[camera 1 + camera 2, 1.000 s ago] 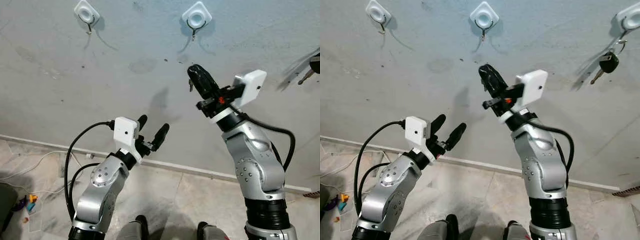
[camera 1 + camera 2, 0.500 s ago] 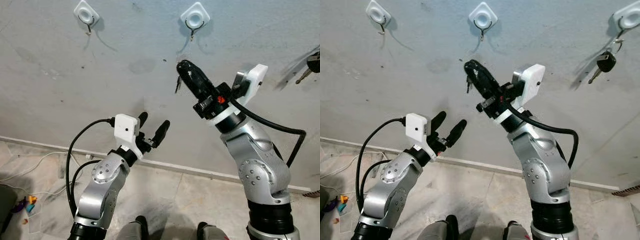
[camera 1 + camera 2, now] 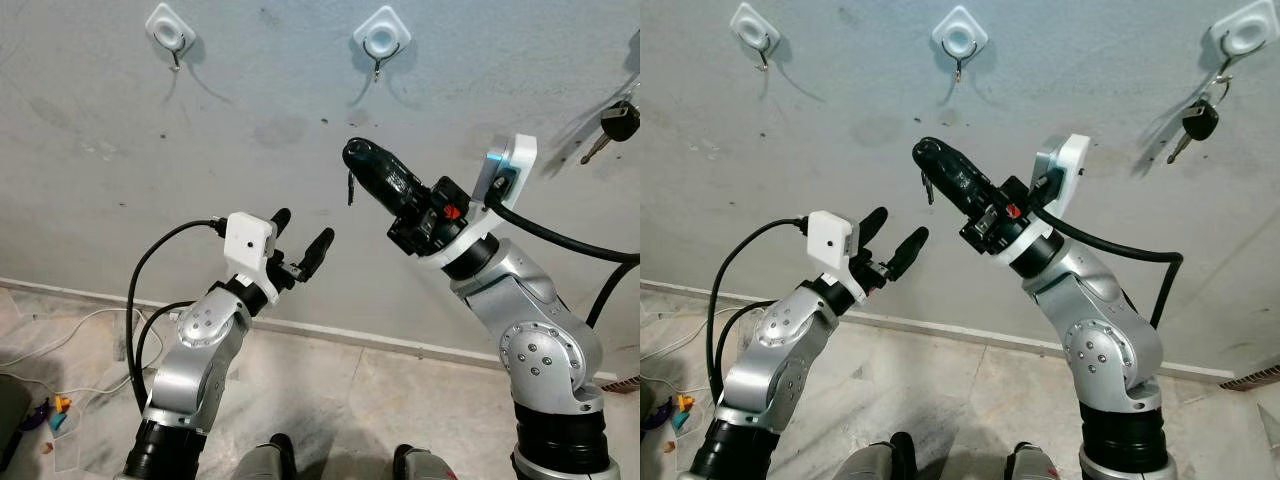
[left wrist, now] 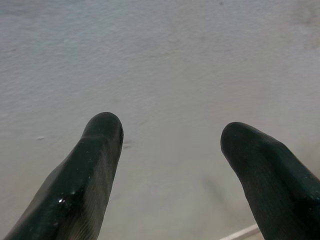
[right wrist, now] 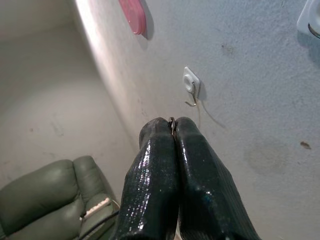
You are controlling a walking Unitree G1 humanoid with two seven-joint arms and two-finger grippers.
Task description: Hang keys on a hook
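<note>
My right gripper is raised before the grey wall, shut on a small key that dangles under its fingertips. It points up and to the left, below the middle white hook and apart from it. In the right wrist view a sliver of metal ring shows pinched between the pressed fingers, with the left white hook beyond them. That hook is bare. The right hook carries a black-headed car key. My left gripper is held lower, open, with nothing in it.
A white skirting board runs along the foot of the wall above the tiled floor. White cables and small coloured bits lie at the lower left. The right wrist view has a green armchair and a pink disc on the wall.
My right gripper has swung left and turned to point more sideways, carrying the key from beneath the middle hook toward the wall between the hooks. The left arm barely moved.
</note>
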